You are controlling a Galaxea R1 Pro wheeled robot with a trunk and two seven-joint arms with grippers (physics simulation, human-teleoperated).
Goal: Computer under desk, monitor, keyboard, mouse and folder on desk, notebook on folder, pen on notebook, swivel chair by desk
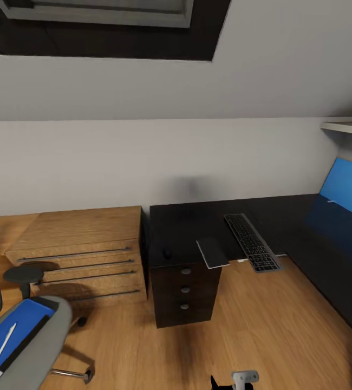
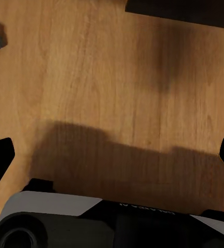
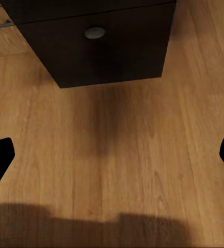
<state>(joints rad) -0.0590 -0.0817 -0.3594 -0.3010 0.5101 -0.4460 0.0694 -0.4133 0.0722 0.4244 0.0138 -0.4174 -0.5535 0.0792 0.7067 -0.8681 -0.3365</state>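
The black desk (image 1: 197,222) runs along the wall in the head view. On it lie the keyboard (image 1: 252,242), the grey notebook (image 1: 213,252) overhanging the front edge, and the small dark mouse (image 1: 167,253). At the near left stands the swivel chair (image 1: 46,330), with the blue folder (image 1: 13,330) on its seat and a white pen (image 1: 2,348) on the folder. An upright blue panel (image 1: 349,187) at the desk's right end may be the monitor. The computer is out of view. My left gripper (image 2: 112,155) and right gripper (image 3: 112,160) hang open over bare floor.
A black drawer unit (image 1: 184,290) (image 3: 112,46) stands under the desk's left end. Low oak drawers (image 1: 84,254) sit to its left against the wall. A white shelf (image 1: 349,127) juts out at the upper right. Wood floor (image 1: 252,336) stretches in front of the desk.
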